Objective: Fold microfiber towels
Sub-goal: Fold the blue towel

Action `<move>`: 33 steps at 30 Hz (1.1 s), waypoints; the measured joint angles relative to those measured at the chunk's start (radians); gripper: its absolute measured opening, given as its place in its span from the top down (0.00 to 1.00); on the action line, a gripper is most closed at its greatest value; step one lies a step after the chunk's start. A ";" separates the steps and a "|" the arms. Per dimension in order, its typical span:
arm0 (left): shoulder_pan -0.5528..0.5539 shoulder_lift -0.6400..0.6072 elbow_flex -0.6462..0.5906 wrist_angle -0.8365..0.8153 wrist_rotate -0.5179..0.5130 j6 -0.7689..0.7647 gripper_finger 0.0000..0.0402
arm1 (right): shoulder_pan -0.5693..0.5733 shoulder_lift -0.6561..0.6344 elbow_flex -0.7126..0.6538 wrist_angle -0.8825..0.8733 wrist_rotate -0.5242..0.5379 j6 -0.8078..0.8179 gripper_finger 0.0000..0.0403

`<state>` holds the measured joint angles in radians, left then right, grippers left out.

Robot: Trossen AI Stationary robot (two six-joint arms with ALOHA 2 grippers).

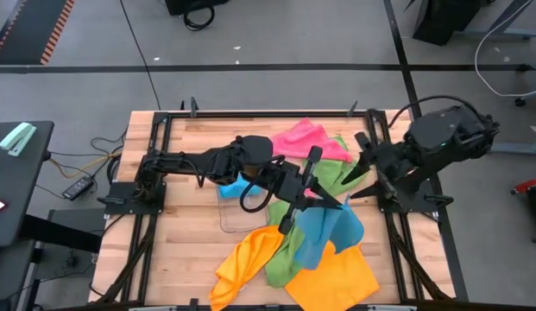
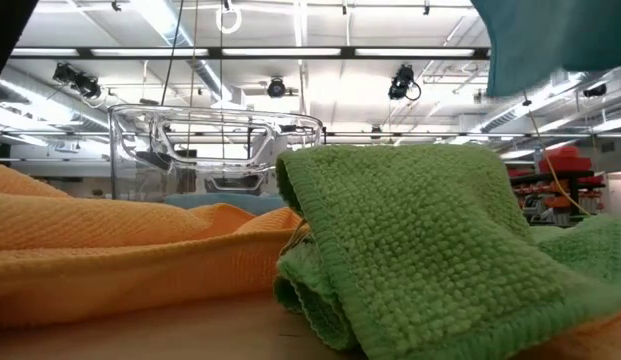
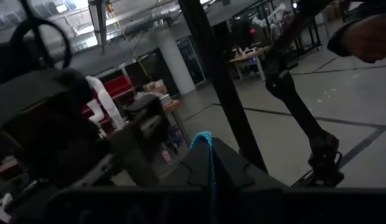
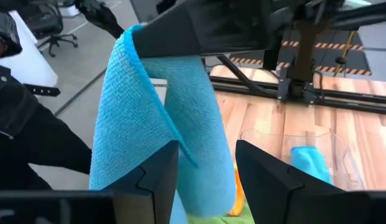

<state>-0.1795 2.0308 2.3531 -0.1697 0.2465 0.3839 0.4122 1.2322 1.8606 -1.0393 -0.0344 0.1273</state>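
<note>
Right now I see my left gripper (image 1: 293,214) pinched shut on a sky blue towel (image 1: 324,231), lifted over the table's middle so it hangs down. My right gripper (image 4: 205,171) sits just beside that hanging cloth, fingers parted around nothing. Below lie orange towels (image 1: 337,275) and a green towel (image 2: 420,240) near me, a pink towel (image 1: 309,138) farther off, and a clear tray (image 2: 215,150).

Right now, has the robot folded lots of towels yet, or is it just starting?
Just starting, it seems. No towel looks neatly folded: the pink, green and orange towels lie rumpled on the table. In hand: the left gripper pinches a lifted blue towel, the right gripper open beside it. The others remain.
</note>
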 joint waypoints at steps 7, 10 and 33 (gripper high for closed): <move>-0.010 0.000 0.000 0.002 -0.002 -0.006 0.97 | 0.000 0.034 0.000 0.003 -0.015 -0.019 0.58; -0.011 0.000 0.000 0.002 0.000 -0.006 0.98 | 0.001 0.038 0.000 0.003 -0.040 -0.012 0.58; -0.014 0.000 0.000 0.001 -0.028 0.005 0.98 | 0.048 0.065 -0.001 0.046 -0.045 -0.022 0.81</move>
<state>-0.1940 2.0308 2.3531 -0.1692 0.2188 0.3889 0.4603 1.2974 1.8595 -0.9928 -0.0792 0.1049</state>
